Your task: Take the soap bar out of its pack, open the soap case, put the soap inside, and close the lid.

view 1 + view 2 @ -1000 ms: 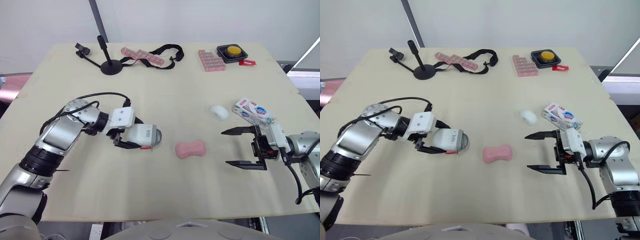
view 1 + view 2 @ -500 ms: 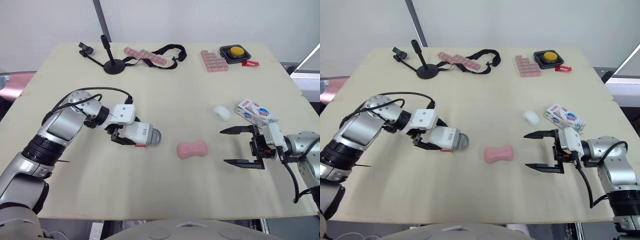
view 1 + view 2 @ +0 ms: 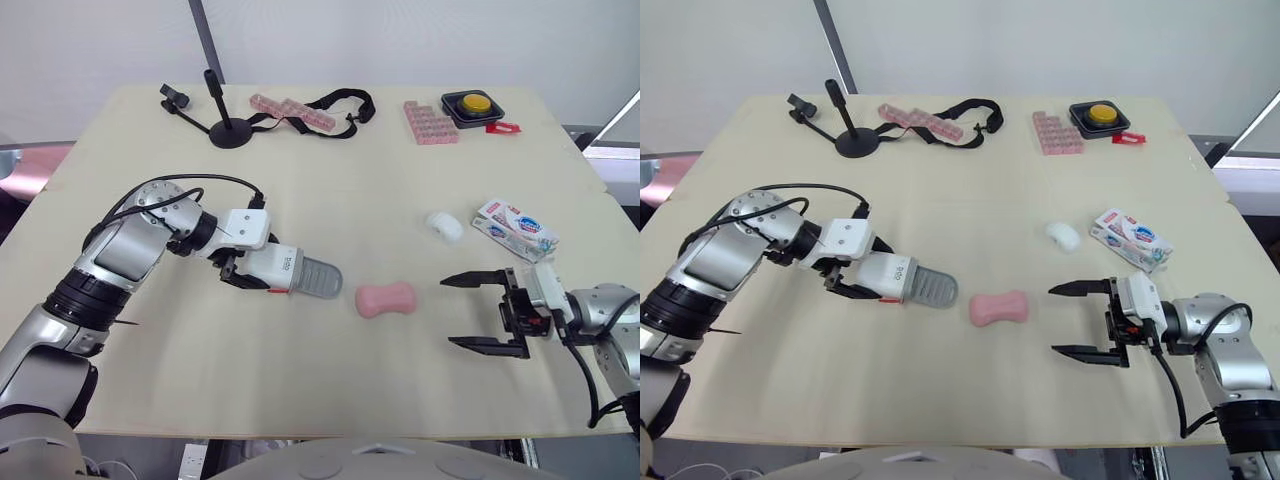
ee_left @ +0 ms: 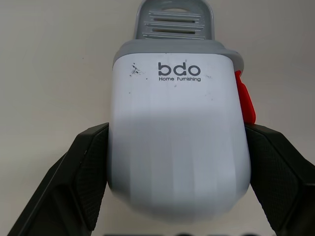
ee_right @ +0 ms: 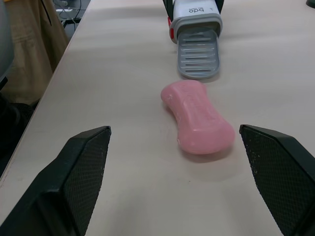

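Observation:
The pink soap bar [image 3: 386, 298] lies bare on the table's middle, also seen in the right wrist view [image 5: 199, 117]. My left gripper [image 3: 256, 275] holds the white soap case [image 3: 277, 270], whose grey ribbed tray [image 3: 320, 278] sticks out toward the soap. In the left wrist view the case [image 4: 177, 137] sits between both black fingers [image 4: 88, 172]. My right gripper [image 3: 476, 311] stands open to the right of the soap, pointing at it, with nothing between its fingers. The soap pack [image 3: 516, 226] lies behind the right gripper.
A small white object [image 3: 443, 224] rests left of the pack. Along the far edge are a black stand [image 3: 225, 130], pink pill strips with a black strap [image 3: 310, 108], a pink block tray [image 3: 430, 121] and a yellow button [image 3: 473, 103].
The grey tray has slid out of the white case toward the soap. My right gripper has drawn back slightly toward the near edge. The camera has shifted a little.

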Robot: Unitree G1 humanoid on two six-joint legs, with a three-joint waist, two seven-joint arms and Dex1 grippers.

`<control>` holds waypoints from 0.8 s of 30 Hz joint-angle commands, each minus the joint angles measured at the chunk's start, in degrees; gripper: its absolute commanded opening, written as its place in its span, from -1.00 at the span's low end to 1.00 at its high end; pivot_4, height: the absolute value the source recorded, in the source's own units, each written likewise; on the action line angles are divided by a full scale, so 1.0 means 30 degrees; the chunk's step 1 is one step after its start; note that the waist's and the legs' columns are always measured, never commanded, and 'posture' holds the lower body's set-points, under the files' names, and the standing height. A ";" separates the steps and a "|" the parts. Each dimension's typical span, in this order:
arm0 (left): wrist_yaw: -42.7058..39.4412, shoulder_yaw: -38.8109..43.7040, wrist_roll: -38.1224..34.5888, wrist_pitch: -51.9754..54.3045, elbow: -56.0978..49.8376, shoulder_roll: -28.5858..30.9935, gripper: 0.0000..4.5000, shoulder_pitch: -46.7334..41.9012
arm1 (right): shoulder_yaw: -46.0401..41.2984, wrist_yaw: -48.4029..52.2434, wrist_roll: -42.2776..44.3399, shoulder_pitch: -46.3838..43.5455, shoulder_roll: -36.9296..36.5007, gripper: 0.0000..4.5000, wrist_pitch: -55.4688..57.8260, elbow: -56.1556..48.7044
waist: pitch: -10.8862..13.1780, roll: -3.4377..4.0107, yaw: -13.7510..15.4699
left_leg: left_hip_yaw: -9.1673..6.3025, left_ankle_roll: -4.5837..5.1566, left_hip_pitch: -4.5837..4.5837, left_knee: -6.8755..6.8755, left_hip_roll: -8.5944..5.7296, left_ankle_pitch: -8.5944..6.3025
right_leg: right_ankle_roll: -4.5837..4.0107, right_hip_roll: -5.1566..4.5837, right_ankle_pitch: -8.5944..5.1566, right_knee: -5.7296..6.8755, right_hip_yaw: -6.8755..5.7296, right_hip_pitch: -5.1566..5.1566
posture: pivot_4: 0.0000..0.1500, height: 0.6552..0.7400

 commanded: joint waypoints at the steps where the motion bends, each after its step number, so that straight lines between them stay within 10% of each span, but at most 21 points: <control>1: -0.0514 0.0789 -0.0004 -0.0560 0.0033 0.0950 0.63 -0.0393 | -0.0327 0.0199 0.0183 -0.0200 -0.0046 0.99 -0.0265 -0.0157 | 0.0000 0.0000 -0.0013 | 0.0000 0.0000 0.0001 0.0000 0.0002 0.0000 | -0.0001 0.0002 0.0000 0.0000 0.0000 -0.0001 | 1.00 1.00; 24: -0.0496 0.2140 -0.0598 -0.3363 0.2636 0.2470 0.63 0.1138 | -0.0511 -0.0281 0.0599 -0.1037 -0.0093 0.99 0.1001 0.0189 | 0.0000 0.0000 0.0041 | 0.0001 -0.0001 -0.0004 -0.0011 0.0001 0.0000 | 0.0000 -0.0012 0.0000 -0.0011 -0.0028 -0.0003 | 1.00 1.00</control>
